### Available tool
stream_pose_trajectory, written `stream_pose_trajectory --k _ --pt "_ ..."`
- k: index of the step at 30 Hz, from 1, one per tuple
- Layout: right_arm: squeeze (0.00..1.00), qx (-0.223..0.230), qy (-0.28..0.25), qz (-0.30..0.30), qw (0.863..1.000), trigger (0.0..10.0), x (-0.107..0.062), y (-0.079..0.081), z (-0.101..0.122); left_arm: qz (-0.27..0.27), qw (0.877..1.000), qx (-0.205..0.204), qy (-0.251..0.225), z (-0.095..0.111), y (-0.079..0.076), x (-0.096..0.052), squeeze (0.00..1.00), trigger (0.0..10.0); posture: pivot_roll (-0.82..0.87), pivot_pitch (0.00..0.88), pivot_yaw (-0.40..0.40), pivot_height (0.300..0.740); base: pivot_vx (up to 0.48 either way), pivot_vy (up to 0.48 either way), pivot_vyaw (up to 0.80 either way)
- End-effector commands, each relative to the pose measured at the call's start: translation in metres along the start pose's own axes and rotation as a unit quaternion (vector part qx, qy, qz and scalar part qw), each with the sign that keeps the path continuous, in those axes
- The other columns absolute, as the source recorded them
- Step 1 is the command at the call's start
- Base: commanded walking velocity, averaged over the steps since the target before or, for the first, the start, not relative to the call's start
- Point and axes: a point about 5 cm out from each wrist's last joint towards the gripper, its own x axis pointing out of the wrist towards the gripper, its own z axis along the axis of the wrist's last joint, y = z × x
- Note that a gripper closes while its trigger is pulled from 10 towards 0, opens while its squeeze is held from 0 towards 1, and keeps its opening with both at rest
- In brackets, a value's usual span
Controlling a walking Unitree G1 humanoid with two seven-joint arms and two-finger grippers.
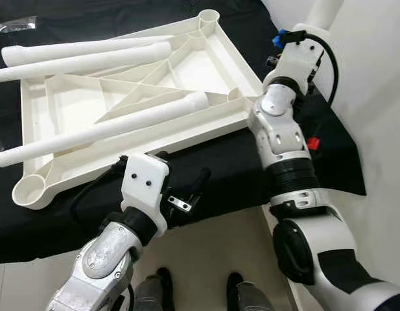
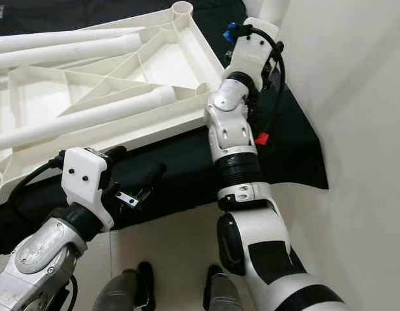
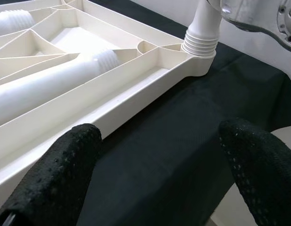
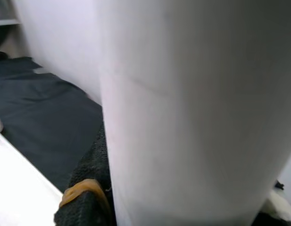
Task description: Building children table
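Observation:
The white plastic table top (image 1: 70,110) lies upside down on a black cloth (image 1: 225,175). Three loose white legs (image 1: 102,129) rest across its ribs. A fourth leg (image 3: 204,23) stands upright with its threaded end in the near right corner socket (image 3: 197,61). My right gripper (image 1: 310,29) is shut on this leg higher up, and one black finger (image 4: 86,197) presses its side. My left gripper (image 3: 159,160) is open and empty, hovering low over the cloth just in front of the table top's near rim (image 3: 112,117). One of its fingers (image 1: 201,181) points toward the socket.
A white wall (image 2: 355,97) runs close along the right. The cloth ends at pale floor near my feet (image 1: 162,285). A red tag (image 1: 313,142) is fixed to my right arm. Clear wrapping (image 1: 11,26) lies at the far left.

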Motion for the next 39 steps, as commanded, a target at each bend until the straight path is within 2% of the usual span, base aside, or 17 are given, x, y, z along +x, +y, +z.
stream_pose_trajectory --k 1,2,3,7,9,22,23,24,25,26,28,29,30,31,32,39 --pt "0.0 -0.055 0.088 -0.022 0.994 10.0 -0.013 -0.001 -0.043 0.004 1.0 -0.003 0.009 -0.004 0.0 -0.001 0.0 10.0 0.13 0.345 -0.034 0.74 0.0 0.0 0.0" --pt "0.0 -0.055 0.088 -0.022 0.994 10.0 -0.013 -0.001 -0.043 0.004 1.0 -0.003 0.009 -0.004 0.0 -0.001 0.0 10.0 0.13 0.345 -0.034 0.74 0.0 0.0 0.0" --pt "0.0 -0.057 0.098 -0.06 0.992 10.0 -0.02 0.004 -0.04 0.005 1.0 -0.004 0.008 -0.004 0.0 -0.001 0.0 10.0 0.13 0.345 -0.039 0.74 0.0 0.0 0.0" --pt "0.0 -0.061 0.097 -0.084 0.99 10.0 -0.025 0.007 -0.038 0.006 1.0 -0.004 0.007 -0.004 0.0 -0.001 0.0 10.0 0.13 0.344 -0.04 0.74 0.0 0.0 0.0" --pt "0.0 -0.047 0.098 -0.091 0.99 10.0 -0.028 0.01 -0.035 0.007 1.0 -0.003 0.007 -0.004 0.0 -0.002 0.0 10.0 0.13 0.342 -0.043 0.74 0.0 0.0 0.0" --pt "0.0 -0.036 0.092 -0.077 0.992 10.0 -0.031 0.015 -0.033 0.006 1.0 -0.004 0.008 -0.006 -0.002 -0.002 0.0 10.0 0.13 0.323 -0.045 0.74 0.0 0.0 0.0" --pt "0.22 -0.034 0.091 -0.076 0.992 10.0 -0.032 0.015 -0.033 0.006 1.0 -0.005 0.008 -0.006 -0.002 -0.002 0.0 10.0 0.13 0.323 -0.045 0.74 0.0 0.0 0.0" --pt "0.22 -0.034 0.091 -0.076 0.992 10.0 -0.032 0.015 -0.033 0.006 1.0 -0.005 0.008 -0.006 -0.002 -0.002 0.0 10.0 0.13 0.323 -0.045 0.74 0.0 0.0 0.0" --pt "0.38 -0.033 0.089 -0.075 0.993 10.0 -0.032 0.016 -0.032 0.006 1.0 -0.005 0.008 -0.006 -0.003 -0.002 0.0 10.0 0.13 0.323 -0.045 0.74 0.0 0.0 0.0" --pt "1.0 -0.031 0.087 -0.073 0.993 10.0 -0.032 0.016 -0.032 0.006 1.0 -0.005 0.008 -0.006 -0.003 -0.002 0.0 10.0 0.13 0.323 -0.045 0.74 0.0 0.0 0.0" --pt "1.0 -0.03 0.085 -0.072 0.993 10.0 -0.032 0.016 -0.031 0.006 1.0 -0.005 0.008 -0.006 -0.003 -0.002 0.0 10.0 0.13 0.323 -0.045 0.74 0.0 0.0 0.0" --pt "0.92 -0.028 0.079 -0.069 0.994 10.0 -0.032 0.017 -0.03 0.005 1.0 -0.005 0.009 -0.007 -0.003 -0.003 0.0 10.0 0.13 0.317 -0.045 0.74 0.0 0.0 0.0" --pt "0.32 -0.026 0.079 -0.067 0.994 10.0 -0.032 0.018 -0.029 0.005 1.0 -0.005 0.009 -0.007 -0.003 -0.003 0.0 10.0 0.13 0.317 -0.045 0.74 0.0 0.0 0.0" --pt "0.32 -0.026 0.079 -0.067 0.994 10.0 -0.032 0.018 -0.029 0.005 1.0 -0.005 0.009 -0.007 -0.003 -0.003 0.0 10.0 0.13 0.317 -0.045 0.74 0.0 0.0 0.0" --pt "0.0 -0.025 0.078 -0.067 0.994 10.0 -0.032 0.018 -0.029 0.005 1.0 -0.005 0.01 -0.007 -0.003 -0.003 0.0 10.0 0.13 0.315 -0.045 0.74 0.0 0.0 0.0" --pt "0.0 -0.017 0.071 -0.062 0.995 10.0 -0.032 0.02 -0.025 0.006 1.0 -0.005 0.009 -0.007 -0.003 -0.004 0.0 10.0 0.13 0.313 -0.045 0.74 0.0 0.0 0.0"
